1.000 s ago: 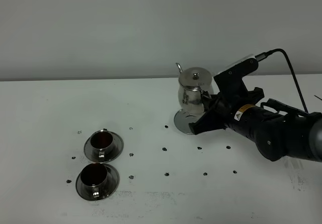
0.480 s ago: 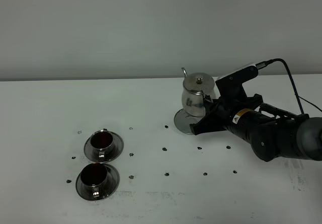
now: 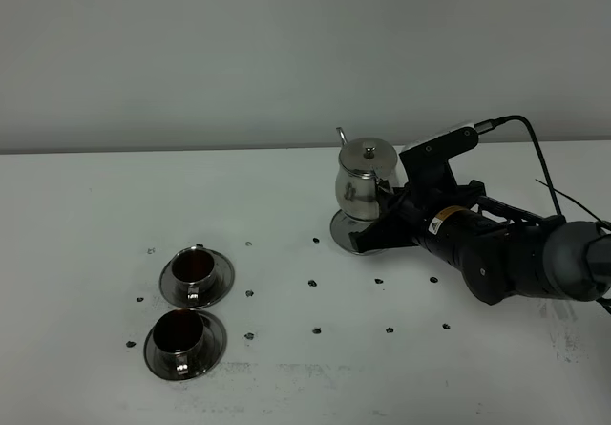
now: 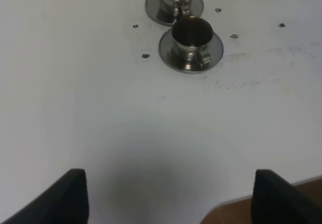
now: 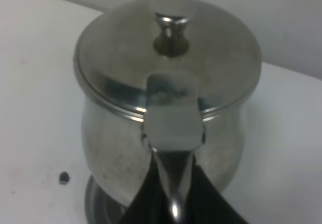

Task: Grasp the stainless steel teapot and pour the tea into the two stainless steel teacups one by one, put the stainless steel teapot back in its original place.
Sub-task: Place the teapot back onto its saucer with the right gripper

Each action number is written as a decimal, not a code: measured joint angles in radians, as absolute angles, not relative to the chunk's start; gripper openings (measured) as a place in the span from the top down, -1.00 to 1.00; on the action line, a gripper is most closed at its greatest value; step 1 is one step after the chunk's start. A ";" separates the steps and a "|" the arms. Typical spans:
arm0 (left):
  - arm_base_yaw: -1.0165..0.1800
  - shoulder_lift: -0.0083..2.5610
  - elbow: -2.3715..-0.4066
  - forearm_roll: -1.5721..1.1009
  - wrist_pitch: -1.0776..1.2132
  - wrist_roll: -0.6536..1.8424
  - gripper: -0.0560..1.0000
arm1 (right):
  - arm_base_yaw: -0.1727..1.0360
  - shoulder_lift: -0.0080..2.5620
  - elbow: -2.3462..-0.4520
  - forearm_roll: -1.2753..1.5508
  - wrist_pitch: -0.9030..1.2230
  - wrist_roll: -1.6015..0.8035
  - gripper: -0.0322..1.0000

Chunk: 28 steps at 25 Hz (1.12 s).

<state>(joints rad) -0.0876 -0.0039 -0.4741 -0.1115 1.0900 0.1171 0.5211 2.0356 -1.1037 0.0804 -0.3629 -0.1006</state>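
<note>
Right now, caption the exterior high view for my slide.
Right end effector shut on the teapot handle over its coaster; both teacups hold dark tea.

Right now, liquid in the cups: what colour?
Dark reddish-brown in both teacups, clearest in the exterior high view.

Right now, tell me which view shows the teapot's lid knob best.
The right wrist view: the knob sits large and sharp atop the teapot. The exterior high view shows it tiny; the left wrist view misses the teapot entirely.
</note>
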 joint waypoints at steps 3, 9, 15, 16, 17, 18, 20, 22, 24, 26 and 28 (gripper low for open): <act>-0.088 -0.004 -0.474 -0.111 1.090 0.116 -0.35 | 0.527 2.045 -1.104 0.080 -0.368 -0.096 0.84; -0.088 -0.004 -0.474 -0.111 1.090 0.116 -0.35 | 0.539 2.074 -1.104 0.080 -0.369 -0.093 0.84; -0.088 -0.004 -0.474 -0.111 1.090 0.116 -0.35 | 0.539 2.094 -1.104 0.080 -0.380 -0.093 0.84; -0.088 -0.004 -0.474 -0.111 1.090 0.116 -0.35 | 0.539 2.097 -1.104 0.080 -0.381 -0.093 0.84; -0.088 -0.004 -0.474 -0.111 1.090 0.116 -0.35 | 0.539 2.100 -1.104 0.080 -0.381 -0.093 0.84; -0.088 -0.004 -0.474 -0.111 1.090 0.116 -0.35 | 0.539 2.102 -1.104 0.080 -0.382 -0.093 0.84; -0.088 -0.004 -0.474 -0.111 1.090 0.116 -0.35 | 0.539 2.103 -1.104 0.080 -0.382 -0.093 0.84; -0.088 -0.004 -0.474 -0.111 1.090 0.116 -0.35 | 0.539 2.103 -1.104 0.080 -0.386 -0.093 0.84; -0.088 -0.004 -0.474 -0.111 1.090 0.116 -0.35 | 0.539 2.105 -1.104 0.080 -0.387 -0.093 0.84; -0.088 -0.004 -0.474 -0.111 1.090 0.116 -0.35 | 0.539 2.107 -1.104 0.080 -0.387 -0.093 0.84; -0.088 -0.004 -0.474 -0.111 1.090 0.116 -0.35 | 0.539 2.114 -1.104 0.080 -0.393 -0.093 0.84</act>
<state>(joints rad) -0.0876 -0.0039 -0.4741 -0.1115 1.0900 0.1162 0.5389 2.1141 -1.1037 0.0804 -0.3933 -0.0925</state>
